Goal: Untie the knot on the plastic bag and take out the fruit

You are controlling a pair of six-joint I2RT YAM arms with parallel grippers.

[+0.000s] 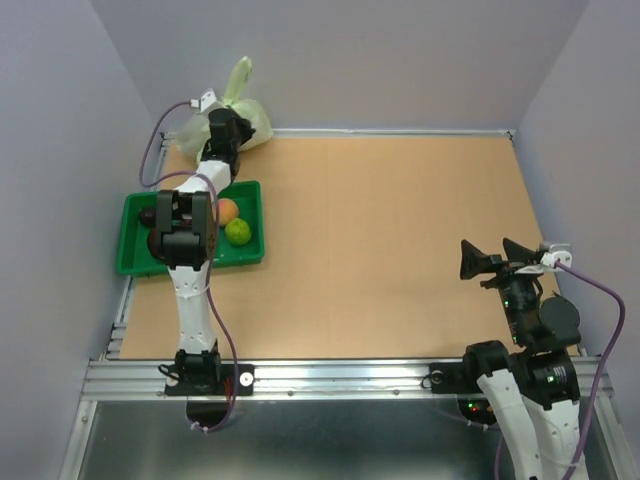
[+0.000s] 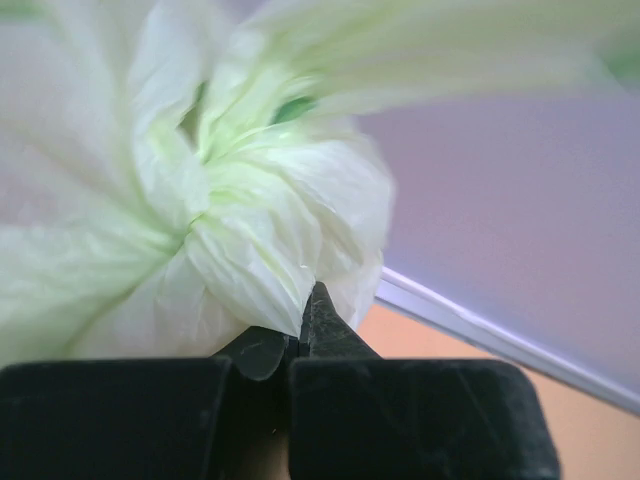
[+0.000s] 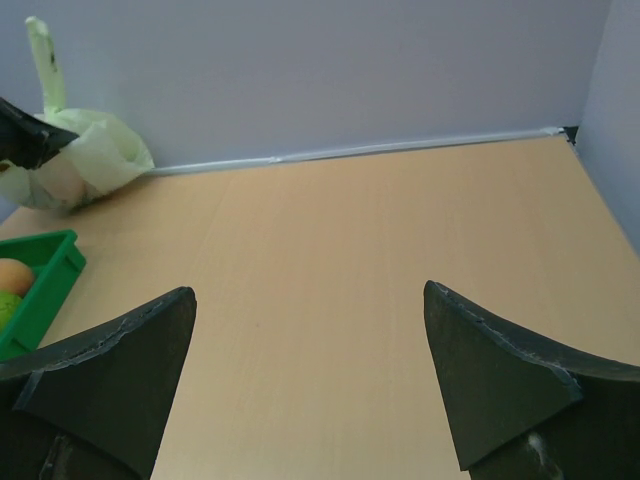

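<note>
Left wrist view is filled by the knot (image 2: 270,220) – a bunched lump of pale green film with folds running into it from the left and from above. It sits directly ahead of the left gripper (image 2: 300,325), touching its tips. The fingers (image 2: 330,340) are pressed together at the lump's lower edge and seem to nip a fold of plastic, though how much is caught I cannot tell.

From above, the plastic bag (image 1: 250,122) lies in the far left corner of the table (image 1: 400,250), against the back wall. Its thin loose tail (image 1: 238,75) stands up the wall, so the tied part's long axis runs upward and away from the arms. Contents are too veiled by the film to name.

Just nearer than the bag sits the green tray (image 1: 135,262), holding a lime-green round fruit (image 1: 238,232) and an orange-pink one (image 1: 228,210) beside it; dark fruits show left of the arm, which hides part of the tray.

The right gripper (image 1: 497,252) hangs over the near right of the table, fingers spread wide on nothing – well apart from the bag. By my reading the left arm alone is placed to work the knot, and any pull would likely drag the light bag unless the right arm crosses over to steady it.
</note>
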